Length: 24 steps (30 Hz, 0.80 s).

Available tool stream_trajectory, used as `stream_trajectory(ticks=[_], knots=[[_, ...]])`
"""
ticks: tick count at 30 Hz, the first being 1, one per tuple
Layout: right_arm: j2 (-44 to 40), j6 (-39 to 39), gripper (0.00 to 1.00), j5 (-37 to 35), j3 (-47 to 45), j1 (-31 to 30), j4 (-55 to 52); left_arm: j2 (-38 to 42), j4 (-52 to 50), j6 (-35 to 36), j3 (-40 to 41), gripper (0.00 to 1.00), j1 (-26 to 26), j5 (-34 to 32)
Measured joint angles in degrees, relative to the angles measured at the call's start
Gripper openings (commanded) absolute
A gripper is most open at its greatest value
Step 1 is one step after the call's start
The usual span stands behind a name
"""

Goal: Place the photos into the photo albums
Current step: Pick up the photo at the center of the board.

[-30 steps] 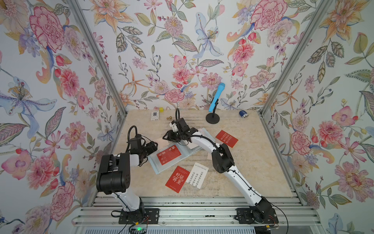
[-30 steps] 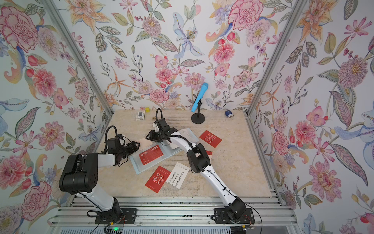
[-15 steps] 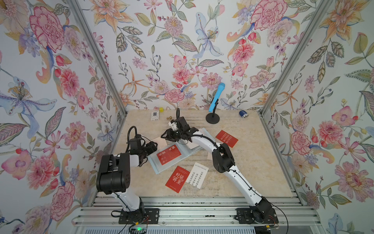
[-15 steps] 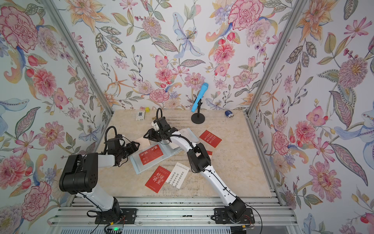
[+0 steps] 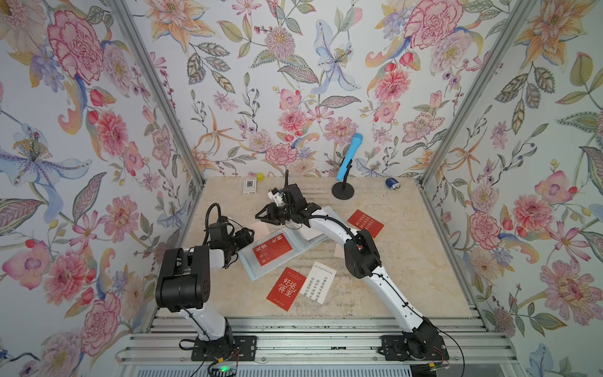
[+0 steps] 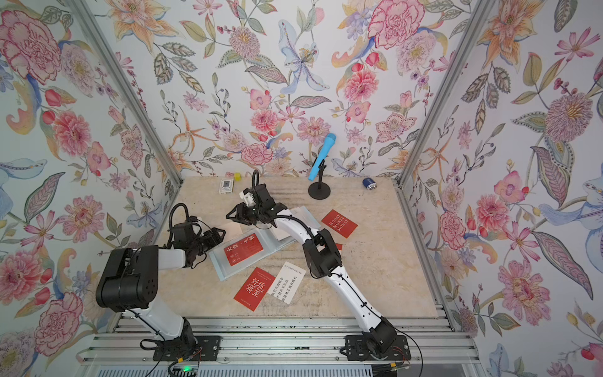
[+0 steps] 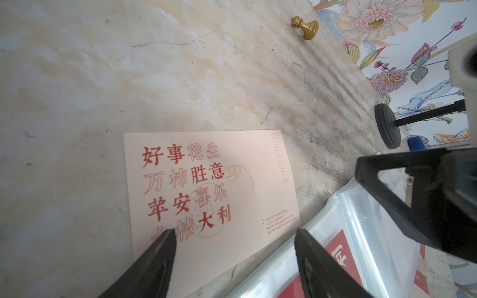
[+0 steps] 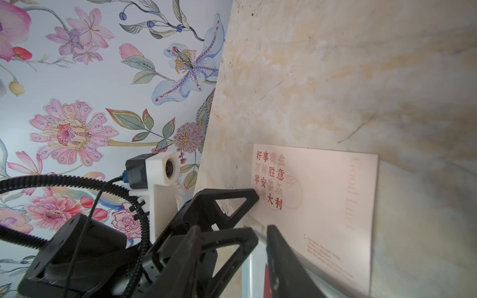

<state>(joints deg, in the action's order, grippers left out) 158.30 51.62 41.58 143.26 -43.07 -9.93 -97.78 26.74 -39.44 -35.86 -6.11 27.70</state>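
A thin pale blue album (image 5: 301, 248) with glossy clear sleeves (image 7: 366, 219) lies open on the marbled beige counter (image 5: 408, 261), one flat red card (image 5: 272, 250) inside a sleeve. Just beside its corner lies a matte pale pink card (image 7: 211, 191) printed in red characters. The left hand (image 7: 233, 233) is spread wide, one finger over that card, the other over the sleeve; the right hand (image 5: 261, 218) hangs half spread nearby, holding nothing visible

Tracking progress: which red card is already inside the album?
The red card under the album's clear sleeve; the MONEY card and the front red card lie bare on the table.
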Motion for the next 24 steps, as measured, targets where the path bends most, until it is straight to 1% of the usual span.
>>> stream_trajectory(ticks=[3, 6, 9, 13, 16, 20, 24], knots=[[-0.7, -0.9, 0.43, -0.5, -3.2, 0.0, 0.2, 0.0, 0.0, 0.0, 0.0, 0.76, 0.0, 0.0], [-1.5, -3.3, 0.44, -3.5, -6.2, 0.2, -1.5, 0.0, 0.0, 0.0, 0.0, 0.76, 0.0, 0.0], [-1.5, -5.7, 0.44, -6.5, -6.2, 0.6, -4.4, 0.3, -0.6, 0.6, 0.0, 0.76, 0.0, 0.0], [-1.5, -7.3, 0.45, -9.0, -6.2, 1.1, -6.0, 2.3, -6.0, 2.7, -1.1, 0.76, 0.0, -1.4], [-1.1, -7.8, 0.45, -10.4, -4.9, 1.1, -7.7, 5.0, -10.4, 4.7, -2.4, 0.76, 0.0, -3.3], [0.3, -7.9, 0.45, -12.1, -0.3, 0.3, -8.8, 9.1, -14.2, 7.1, -3.7, 0.76, -0.1, -7.6], [0.3, -7.9, 0.45, -13.7, 0.5, -0.4, -8.9, 8.7, -15.5, 8.5, -4.7, 0.76, -0.4, -9.5]])
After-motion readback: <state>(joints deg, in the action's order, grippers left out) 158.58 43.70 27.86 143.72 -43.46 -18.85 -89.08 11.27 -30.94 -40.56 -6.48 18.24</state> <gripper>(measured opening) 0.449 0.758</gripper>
